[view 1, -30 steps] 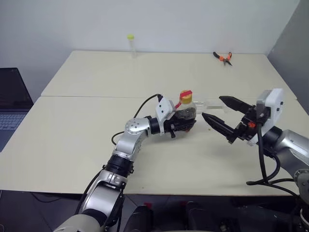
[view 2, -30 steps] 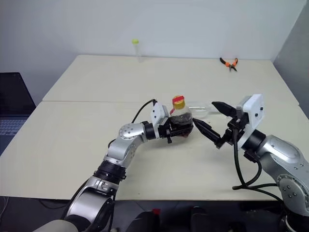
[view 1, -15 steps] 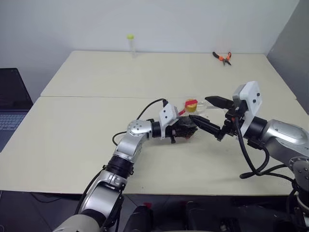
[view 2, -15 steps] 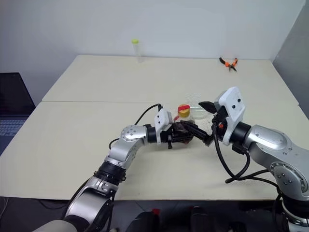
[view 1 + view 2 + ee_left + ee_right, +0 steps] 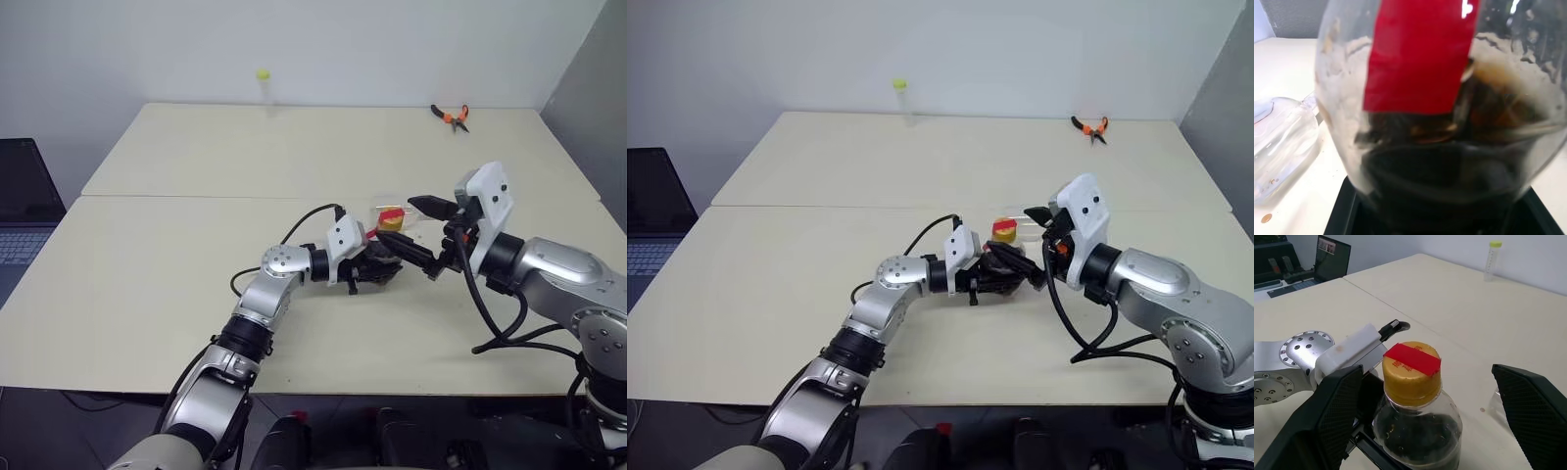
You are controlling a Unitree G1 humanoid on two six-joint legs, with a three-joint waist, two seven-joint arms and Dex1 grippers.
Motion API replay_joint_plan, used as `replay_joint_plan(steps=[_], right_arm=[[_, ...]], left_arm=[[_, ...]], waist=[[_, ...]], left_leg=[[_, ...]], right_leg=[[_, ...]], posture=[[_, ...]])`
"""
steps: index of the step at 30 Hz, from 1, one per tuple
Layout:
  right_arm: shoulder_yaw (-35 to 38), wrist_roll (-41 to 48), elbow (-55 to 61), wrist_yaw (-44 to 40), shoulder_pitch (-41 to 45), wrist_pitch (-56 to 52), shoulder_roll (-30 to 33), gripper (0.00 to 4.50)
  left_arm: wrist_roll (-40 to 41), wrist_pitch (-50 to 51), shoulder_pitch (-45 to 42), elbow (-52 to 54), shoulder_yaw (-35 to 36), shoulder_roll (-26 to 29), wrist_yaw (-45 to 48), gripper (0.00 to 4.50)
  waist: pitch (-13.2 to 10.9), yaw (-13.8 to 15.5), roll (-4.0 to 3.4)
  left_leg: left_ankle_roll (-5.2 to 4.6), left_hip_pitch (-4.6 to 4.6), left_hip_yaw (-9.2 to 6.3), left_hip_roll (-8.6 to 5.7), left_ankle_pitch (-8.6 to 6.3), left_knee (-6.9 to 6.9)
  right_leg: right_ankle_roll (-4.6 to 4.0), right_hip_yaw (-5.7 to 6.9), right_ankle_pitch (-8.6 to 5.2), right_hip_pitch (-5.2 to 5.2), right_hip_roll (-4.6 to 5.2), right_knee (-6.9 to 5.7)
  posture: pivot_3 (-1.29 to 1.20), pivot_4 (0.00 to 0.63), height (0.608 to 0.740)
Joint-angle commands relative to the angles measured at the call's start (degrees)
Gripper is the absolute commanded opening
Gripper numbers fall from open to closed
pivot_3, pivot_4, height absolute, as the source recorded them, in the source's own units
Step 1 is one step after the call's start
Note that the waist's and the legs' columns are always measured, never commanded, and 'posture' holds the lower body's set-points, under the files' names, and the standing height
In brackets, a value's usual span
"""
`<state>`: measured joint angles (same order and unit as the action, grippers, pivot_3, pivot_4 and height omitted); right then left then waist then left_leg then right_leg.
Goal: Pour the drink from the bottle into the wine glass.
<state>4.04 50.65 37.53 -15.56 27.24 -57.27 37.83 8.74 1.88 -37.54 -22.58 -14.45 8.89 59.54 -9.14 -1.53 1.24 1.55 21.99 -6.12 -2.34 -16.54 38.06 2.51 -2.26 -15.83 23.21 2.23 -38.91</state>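
Table [image 5: 176,255]: pale, with laptop [image 5: 24,211] at its left edge, pliers [image 5: 452,116] and tube [image 5: 264,88] far back
Bottle [image 5: 1418,406]: upright at table centre, yellow cap [image 5: 1411,367] on, dark drink [image 5: 1449,147] inside
Left gripper [image 5: 377,266]: clamped on bottle's body
Right gripper [image 5: 1430,411]: fingers spread wide, one either side of the cap
Glass [image 5: 1281,142]: apparently lying just behind bottle

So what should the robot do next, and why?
Probably close the right gripper on the yellow cap to twist it off. The left gripper holds the bottle upright, the cap is on, and the open right fingers stand on either side of it.
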Motion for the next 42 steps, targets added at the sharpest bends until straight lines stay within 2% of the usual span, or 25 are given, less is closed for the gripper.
replay_joint_plan(steps=[1,4,11,12,19,24,28,32,34,40,42], right_arm=[[0.20,-0.26,0.35,0.53,1.80,-0.45,-0.55,4.50],[0.38,0.58,0.28,0.41,2.05,-0.49,-1.48,3.89],[0.09,0.16,0.68,0.09,1.48,-0.53,-2.01,1.39],[0.04,-0.02,0.71,0.08,1.41,-0.47,-2.04,1.24],[0.24,-1.17,-0.38,-3.11,0.68,1.74,-1.31,1.24],[-2.15,-5.62,-9.17,-21.02,1.08,9.62,5.07,1.24],[-10.60,-13.15,-19.43,-37.60,5.18,16.85,11.85,1.24],[-15.73,-17.85,-25.99,-46.80,10.01,21.65,13.80,1.24],[-16.24,-18.21,-27.12,-48.54,11.41,21.86,13.60,1.24],[-10.84,-9.50,-20.30,-47.16,9.39,13.12,12.48,1.24],[-5.06,-5.27,-14.69,-40.49,5.82,10.89,9.77,2.03]], left_arm=[[0.08,-1.69,-0.83,2.03,-0.17,-0.05,0.24,1.65],[-0.01,-1.77,-0.61,2.20,-0.26,0.10,0.31,1.58],[-0.09,-1.87,-0.50,2.40,-0.37,0.07,0.44,1.56],[-0.08,-1.85,-0.43,2.50,-0.39,0.07,0.47,1.55],[1.02,-0.67,0.38,4.12,-0.62,0.11,1.79,1.24],[5.04,5.01,2.70,10.58,-1.01,1.01,5.96,1.12],[8.43,9.92,4.00,15.76,-1.14,2.06,8.56,1.05],[9.39,12.34,5.09,18.56,-1.31,2.67,9.20,1.02],[9.23,12.57,5.37,18.87,-1.34,2.77,8.94,0.99],[7.46,10.67,5.11,17.08,-1.41,2.50,7.47,0.83],[5.99,7.81,4.52,15.03,-1.67,2.47,7.21,0.77]], waist=[[0.00,0.00,0.00],[0.00,0.01,0.00],[0.00,0.00,0.00],[0.00,0.00,0.00],[0.00,0.00,0.00],[-0.01,-0.08,-0.02],[-0.06,-0.28,-0.07],[-0.09,-0.34,-0.13],[-0.09,-0.19,-0.13],[-0.10,0.11,-0.13],[-0.10,0.22,-0.12]], left_leg=[[0.00,0.00,0.00,0.00,0.00,0.00],[0.00,0.00,-0.01,0.00,0.00,0.00],[-0.01,0.00,-0.01,0.00,0.00,0.00],[-0.01,0.00,-0.01,0.00,0.00,0.00],[-0.01,0.00,-0.01,0.00,0.00,0.00],[-0.01,0.00,0.03,-0.03,-0.01,0.00],[-0.03,-0.06,0.04,0.01,-0.01,-0.02],[-0.03,-0.09,0.03,0.06,-0.01,-0.03],[-0.02,-0.08,0.02,0.05,-0.01,-0.02],[0.00,0.03,0.01,-0.02,0.00,0.02],[0.01,0.04,-0.01,-0.01,0.00,0.00]], right_leg=[[0.00,0.00,0.00,0.00,0.00,0.00],[0.00,0.01,0.00,0.00,0.00,0.00],[0.00,0.01,0.00,0.00,0.00,0.00],[0.00,0.01,0.00,0.00,0.00,0.00],[0.00,0.01,0.00,0.00,0.00,0.00],[0.00,0.00,0.00,0.00,-0.01,0.02],[0.01,0.00,0.00,-0.02,-0.06,0.00],[0.00,0.01,0.00,-0.01,-0.10,-0.01],[0.00,0.01,0.00,-0.01,-0.07,-0.02],[0.00,0.01,0.00,0.00,0.07,0.08],[0.00,0.02,0.00,0.01,0.13,0.11]], posture=[[0.00,0.150,0.740],[0.00,0.150,0.740],[0.00,0.150,0.740],[0.00,0.150,0.740],[0.00,0.150,0.740],[0.00,0.150,0.740],[0.00,0.150,0.740],[0.00,0.150,0.740],[0.00,0.150,0.740],[0.00,0.150,0.740],[0.00,0.150,0.740]])
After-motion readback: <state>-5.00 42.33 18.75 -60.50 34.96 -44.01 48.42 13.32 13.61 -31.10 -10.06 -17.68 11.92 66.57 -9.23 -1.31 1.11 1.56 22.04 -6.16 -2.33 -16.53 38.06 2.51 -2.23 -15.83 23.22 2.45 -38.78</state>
